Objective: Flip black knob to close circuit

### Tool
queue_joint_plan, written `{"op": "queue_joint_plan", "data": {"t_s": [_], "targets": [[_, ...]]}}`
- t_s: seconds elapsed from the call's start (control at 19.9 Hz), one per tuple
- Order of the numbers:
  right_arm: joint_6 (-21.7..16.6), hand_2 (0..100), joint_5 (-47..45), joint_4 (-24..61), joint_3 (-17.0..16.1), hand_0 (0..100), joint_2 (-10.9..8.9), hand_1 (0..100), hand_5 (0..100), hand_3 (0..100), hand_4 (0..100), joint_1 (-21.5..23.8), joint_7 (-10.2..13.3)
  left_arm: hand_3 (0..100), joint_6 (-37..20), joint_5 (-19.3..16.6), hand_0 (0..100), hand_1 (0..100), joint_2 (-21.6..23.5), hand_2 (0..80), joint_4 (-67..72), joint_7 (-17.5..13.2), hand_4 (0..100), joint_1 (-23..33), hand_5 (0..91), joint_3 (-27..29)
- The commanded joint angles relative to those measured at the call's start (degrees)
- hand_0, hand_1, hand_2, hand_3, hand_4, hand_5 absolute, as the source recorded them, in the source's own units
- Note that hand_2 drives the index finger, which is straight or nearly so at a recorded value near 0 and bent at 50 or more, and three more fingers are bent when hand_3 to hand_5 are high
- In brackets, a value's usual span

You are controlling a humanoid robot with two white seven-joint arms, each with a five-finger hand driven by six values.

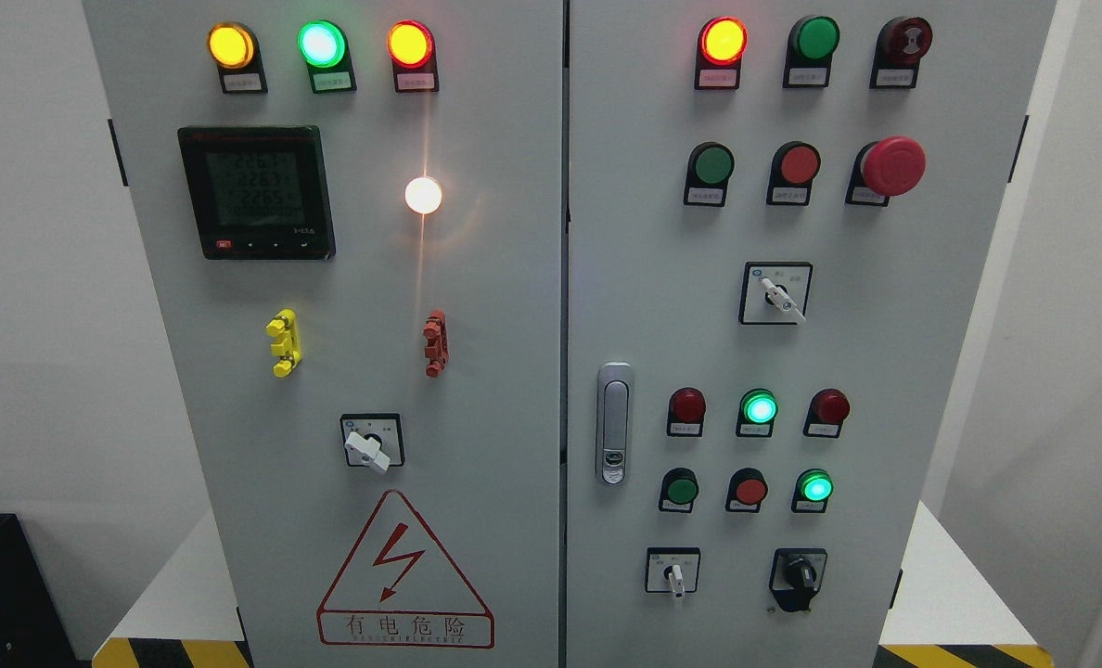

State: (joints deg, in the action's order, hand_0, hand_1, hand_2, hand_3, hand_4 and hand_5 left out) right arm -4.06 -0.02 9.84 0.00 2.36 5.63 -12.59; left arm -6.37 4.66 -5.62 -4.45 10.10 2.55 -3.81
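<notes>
At the left of the frame, the cabinet's left door (477, 371) is smooth grey painted metal carrying three glossy domed lamps, a dark square meter (256, 193), a yellow clip (284, 343) and a red clip (436, 343) of ridged plastic, and a white-handled selector (370, 448). Right of the centre seam sits a chrome latch (614, 423), then rows of round buttons and a red mushroom stop (892, 166). The black knob (800, 575) is at the lower right of the frame, on a black plate, beside a small white switch (673, 575). Neither robot hand is in view, so I cannot tell their finger state. To do this well, the hand likely should approach squarely, pinch the knob's narrow ridge, and twist without brushing the neighbouring switch.
</notes>
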Motion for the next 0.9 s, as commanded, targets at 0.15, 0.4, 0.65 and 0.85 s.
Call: {"op": "queue_joint_plan", "data": {"t_s": [0.15,0.4,0.65,0.85], "targets": [[0.1,0,-1.7,-0.5,1.7,0,0.10,10,0,0,0,0.0,-0.1,0,0.0,0.0,12,56,0.0,0.0,0.0,-0.1,0,0.0,0.0,0.0],[0.1,0,-1.4,0.8,1.8,0,0.27,10,0,0,0,0.2,-0.2,0,0.0,0.0,12,56,0.0,0.0,0.0,-0.1,0,0.0,0.0,-0.1],[3.8,0,2.4,11.5,1.1,0,0.79,10,0,0,0,3.5,-1.6,0,0.0,0.0,12,56,0.0,0.0,0.0,-0.1,0,0.0,0.0,0.0],[4.1,0,7.3,14.3,1.1,0,0.98,9,0,0,0,3.4,-1.6,0,0.0,0.0,12,56,0.0,0.0,0.1,-0.1,0,0.0,0.0,0.0]]}}
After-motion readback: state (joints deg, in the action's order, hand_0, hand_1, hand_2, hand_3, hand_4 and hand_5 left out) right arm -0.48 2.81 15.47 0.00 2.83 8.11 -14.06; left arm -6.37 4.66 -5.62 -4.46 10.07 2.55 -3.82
